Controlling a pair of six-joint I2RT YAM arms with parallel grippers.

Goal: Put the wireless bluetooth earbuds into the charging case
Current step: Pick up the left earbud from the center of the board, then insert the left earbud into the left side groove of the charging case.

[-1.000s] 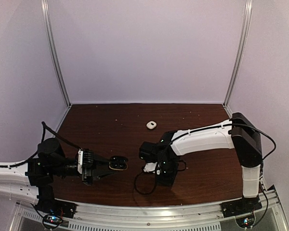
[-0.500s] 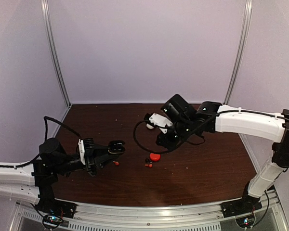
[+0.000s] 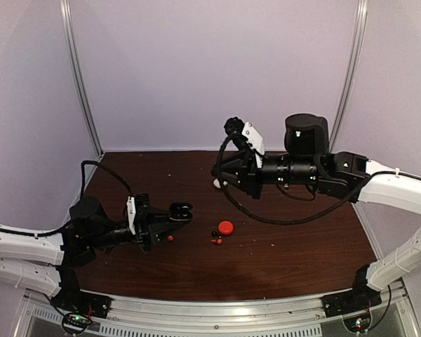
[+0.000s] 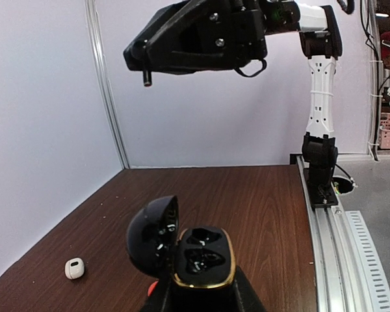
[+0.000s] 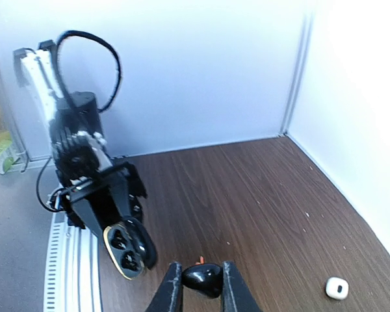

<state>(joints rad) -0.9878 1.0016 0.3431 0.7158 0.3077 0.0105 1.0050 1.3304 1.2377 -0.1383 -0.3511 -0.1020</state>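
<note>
Right tool (image 5: 199,290) is pinched narrow on a black earbud (image 5: 205,276), raised high above the worktop (image 3: 281,246) and well apart from the target. Left tool (image 3: 165,220) is clamped on the black charging case (image 4: 200,258), held off the worktop with the lid (image 4: 151,235) swung open and both sockets showing. I can't tell the bud's orientation, as the fingers cover most of it. Main risk, I think, is stem-to-socket misalignment: if the bud arrives rotated or at the wrong socket, it jams on the gold rim instead of seating. Second: the case is gripped only at its base in mid-air, so a hard push down could pivot it in the left tool or knock the lid shut. Third: letting go early drops the bud among the loose pieces below, the red case (image 3: 226,227), the small buds beside it (image 3: 215,236) and the red bud (image 3: 170,238) under the left tool. The white case (image 5: 337,287) sits clear, no issue there. The approach is long, so small aim errors will grow.
</note>
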